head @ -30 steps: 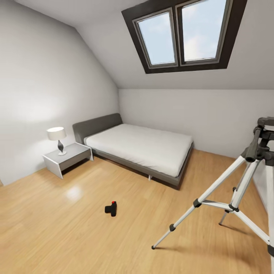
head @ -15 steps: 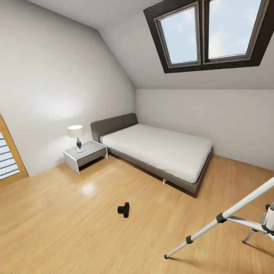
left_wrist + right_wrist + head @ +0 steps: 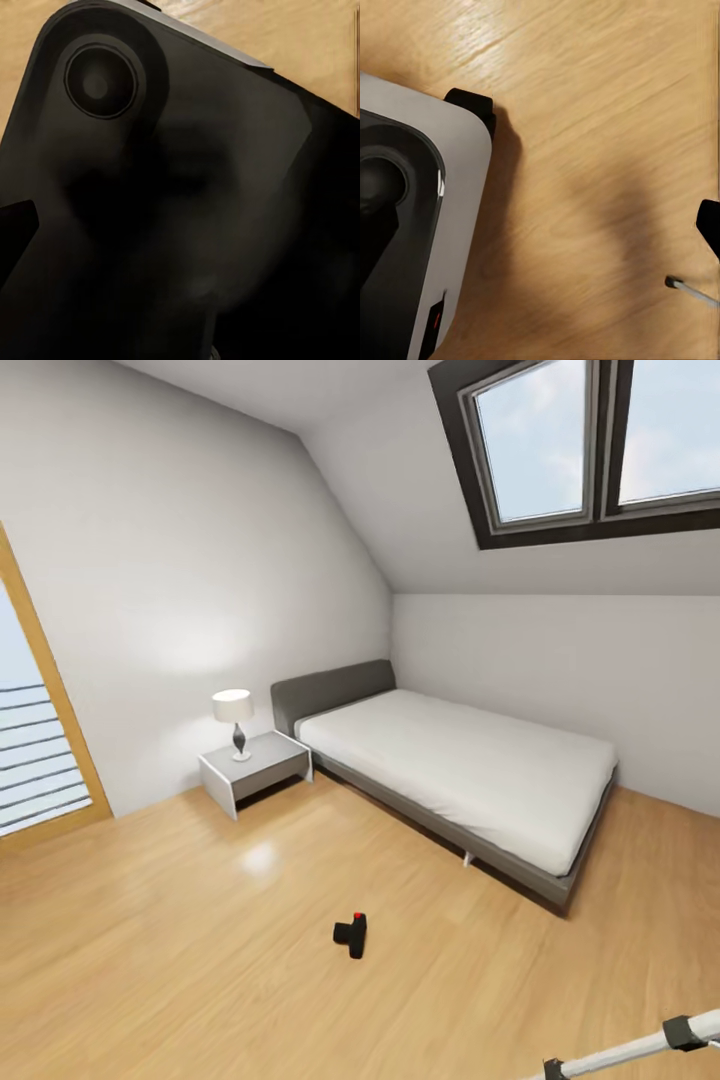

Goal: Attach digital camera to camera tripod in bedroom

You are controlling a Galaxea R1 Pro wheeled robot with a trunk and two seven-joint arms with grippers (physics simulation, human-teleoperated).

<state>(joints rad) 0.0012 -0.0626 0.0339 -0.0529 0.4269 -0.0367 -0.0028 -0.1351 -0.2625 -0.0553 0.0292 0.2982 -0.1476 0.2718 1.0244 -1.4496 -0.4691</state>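
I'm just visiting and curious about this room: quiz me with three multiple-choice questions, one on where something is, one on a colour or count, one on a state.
1. Where is the digital camera?
A. on the bed
B. on the wood floor
C. on the nightstand

2. What colour is the button on top of it?
A. red
B. green
C. white

3. How does the lamp stand?
A. tipped over
B. upright on the nightstand
C. hanging from the ceiling

Answers:
1 B, it lies on bare floor in front of the bed.
2 A, a red spot shows on top.
3 B, its shade sits straight above its base.
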